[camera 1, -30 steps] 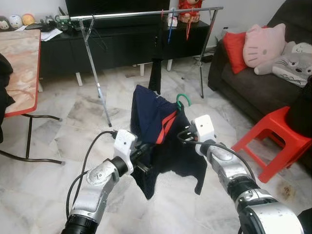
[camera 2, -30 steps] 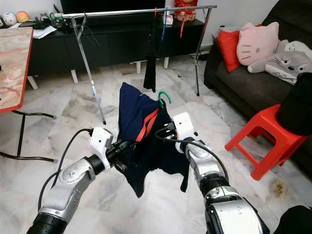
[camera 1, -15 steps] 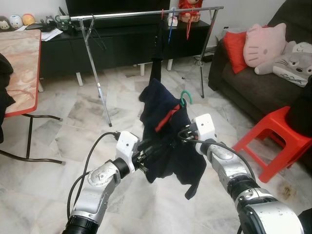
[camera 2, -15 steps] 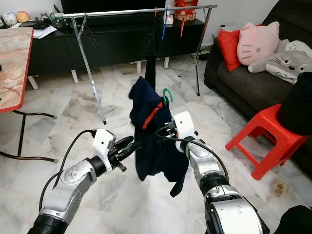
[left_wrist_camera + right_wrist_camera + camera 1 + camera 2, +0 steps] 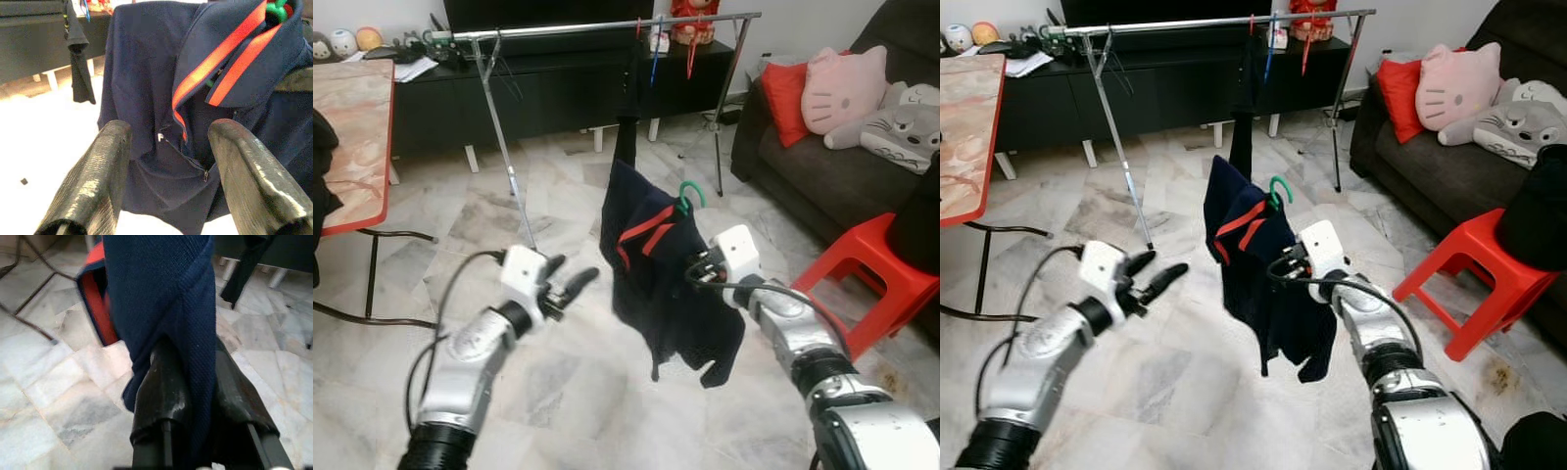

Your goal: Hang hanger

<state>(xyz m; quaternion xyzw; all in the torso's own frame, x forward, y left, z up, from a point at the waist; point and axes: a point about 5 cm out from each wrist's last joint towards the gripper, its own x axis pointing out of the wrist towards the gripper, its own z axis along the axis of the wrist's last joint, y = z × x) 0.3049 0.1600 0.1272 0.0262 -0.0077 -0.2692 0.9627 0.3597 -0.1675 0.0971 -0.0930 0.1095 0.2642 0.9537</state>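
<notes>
My left end effector (image 5: 570, 281) has let go of the navy shirt (image 5: 656, 264) and now sits spread open beside it. My right end effector (image 5: 195, 382) stays clenched on the shirt, holding its green hanger (image 5: 687, 195) short of the clothes rail (image 5: 607, 26).

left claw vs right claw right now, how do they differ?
The left claw is open with nothing between its fingers; the right claw is shut on the navy shirt. The left claw hangs apart beside the shirt; the right claw carries it, with the green hanger sticking up from the collar. Both have black fingers on silver arms.
</notes>
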